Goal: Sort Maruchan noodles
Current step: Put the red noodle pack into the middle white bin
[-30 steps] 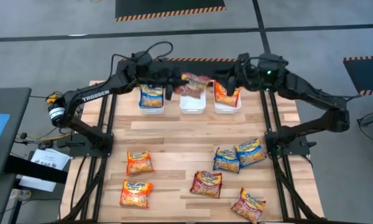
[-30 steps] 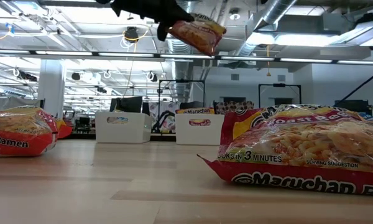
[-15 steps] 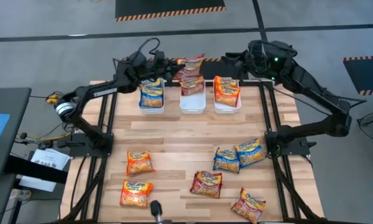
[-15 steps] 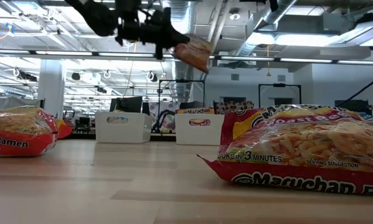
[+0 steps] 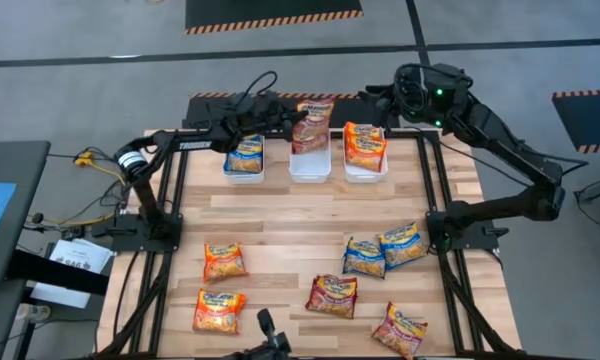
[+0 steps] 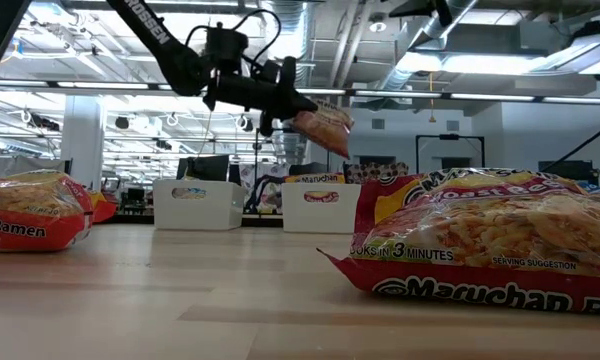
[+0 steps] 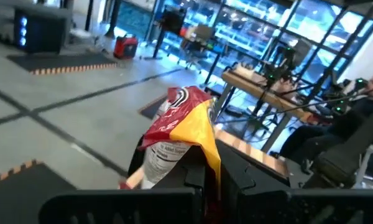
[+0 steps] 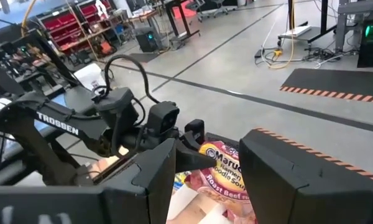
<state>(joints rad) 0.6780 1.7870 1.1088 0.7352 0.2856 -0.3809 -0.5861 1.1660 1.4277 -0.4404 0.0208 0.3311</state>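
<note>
The left gripper (image 5: 286,122) is raised over the far side of the table (image 5: 290,225), and its fingers are pressed together on a maroon packet (image 5: 311,123) of Maruchan noodles. This packet hangs in the air over the middle bin (image 5: 309,166), not touching it. In the low view the held packet (image 6: 324,128) tilts downward from the fingertips, well above the bins.

3 white bins stand in a row at the far edge. The left bin (image 5: 244,172) holds a blue packet (image 5: 245,154). The right bin (image 5: 364,172) holds an orange packet (image 5: 364,145).

The right gripper (image 5: 382,100) waits behind the right bin, off the far edge of the table, and its fingers (image 8: 150,169) are spread apart with nothing between them.

On the near half of the table lie 6 more packets. 2 orange packets (image 5: 224,261) are at the left. 2 blue packets (image 5: 364,256) lie touching each other at the right. 2 maroon packets (image 5: 332,294) lie nearer the front edge.
</note>
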